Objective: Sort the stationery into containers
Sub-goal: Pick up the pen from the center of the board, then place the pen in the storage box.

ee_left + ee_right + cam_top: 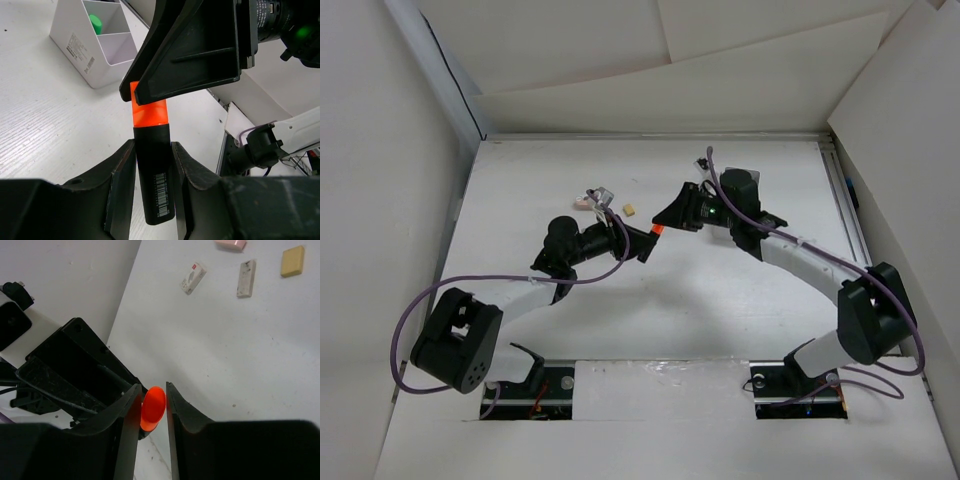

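A short black marker (155,175) with an orange cap (148,114) is held off the table between both grippers. My left gripper (153,146) is shut on its black body. My right gripper (153,388) is closed round the orange cap (153,408), with both fingers touching it. In the top view the grippers meet at mid-table, left (642,243) and right (670,215), with the cap (658,230) between them. A white divided box (95,47) stands beyond them and holds a green item (95,23). Pink (231,244), beige (292,261), grey (247,278) and white-sleeved (193,278) erasers lie on the table.
The erasers lie in a loose group at the back, pink (583,202) and beige (629,210), just beyond my left wrist. White walls enclose the table on the left, back and right. The white box shows only in part in the top view.
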Robot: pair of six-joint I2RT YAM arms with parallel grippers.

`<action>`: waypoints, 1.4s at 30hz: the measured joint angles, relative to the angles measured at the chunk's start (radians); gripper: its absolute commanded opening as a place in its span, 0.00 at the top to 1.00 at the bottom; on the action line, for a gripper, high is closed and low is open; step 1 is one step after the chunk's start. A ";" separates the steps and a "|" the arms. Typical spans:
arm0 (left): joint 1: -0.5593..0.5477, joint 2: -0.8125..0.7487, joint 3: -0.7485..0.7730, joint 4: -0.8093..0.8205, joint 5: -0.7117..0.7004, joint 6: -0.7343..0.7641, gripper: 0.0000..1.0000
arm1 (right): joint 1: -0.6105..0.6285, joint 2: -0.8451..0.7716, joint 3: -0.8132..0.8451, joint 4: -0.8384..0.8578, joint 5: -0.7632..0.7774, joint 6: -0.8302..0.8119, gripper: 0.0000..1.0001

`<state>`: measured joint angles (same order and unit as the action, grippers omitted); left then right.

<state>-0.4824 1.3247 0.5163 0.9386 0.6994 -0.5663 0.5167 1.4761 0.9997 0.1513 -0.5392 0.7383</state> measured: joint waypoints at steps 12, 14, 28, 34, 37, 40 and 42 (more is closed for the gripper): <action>0.000 0.002 -0.002 -0.002 -0.004 0.000 0.66 | 0.005 0.017 0.000 0.038 -0.020 0.017 0.92; 0.000 0.002 -0.002 0.000 -0.003 -0.001 0.60 | 0.004 0.016 -0.003 0.040 -0.018 0.003 0.92; 0.000 -0.034 -0.021 0.008 0.000 -0.003 0.45 | -0.066 -0.151 -0.116 0.038 0.096 -0.156 0.93; 0.000 -0.046 -0.033 0.045 0.046 -0.006 0.45 | -0.108 -0.246 -0.140 0.043 0.090 -0.219 0.94; 0.000 -0.030 -0.033 0.116 0.116 -0.035 0.45 | -0.124 -0.263 -0.148 0.043 0.101 -0.230 0.94; 0.000 0.021 -0.033 0.207 0.198 -0.076 0.47 | -0.144 -0.268 -0.150 0.039 0.152 -0.225 0.94; 0.000 0.067 -0.033 0.262 0.254 -0.124 0.48 | -0.166 -0.272 -0.150 0.032 0.199 -0.217 0.94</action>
<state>-0.4824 1.3918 0.4835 1.2003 0.9535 -0.6907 0.3504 1.2037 0.8497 0.1833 -0.3401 0.5213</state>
